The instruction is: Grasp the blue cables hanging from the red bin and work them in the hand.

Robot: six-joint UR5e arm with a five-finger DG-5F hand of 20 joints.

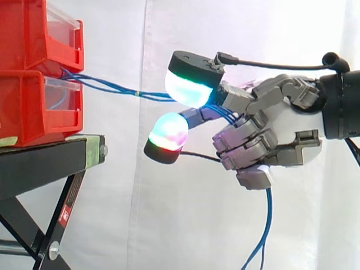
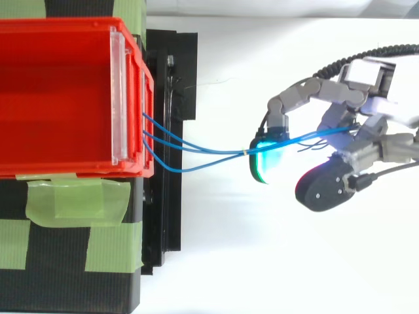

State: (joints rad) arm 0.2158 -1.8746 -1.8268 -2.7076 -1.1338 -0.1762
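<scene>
Blue cables [image 1: 112,88] run from the front of the stacked red bins [image 1: 34,67] rightward, pulled nearly level, into my hand [image 1: 275,129]. In the top view the blue cables [image 2: 196,152] leave the red bin [image 2: 59,98] as three strands and join near a glowing fingertip [image 2: 265,156]. My hand [image 2: 366,137] has its fingers curled round the strands, which pass through the palm. Below the hand the cables' loose ends [image 1: 264,225] hang down. One pad [image 1: 188,87] glows white-green above the cables, another [image 1: 169,132] glows red-green below them.
The bins stand on a black stand [image 1: 50,163] with green tape [image 2: 78,203] on its top. A white curtain [image 1: 169,214] hangs behind. Open space lies right of the stand and under the hand.
</scene>
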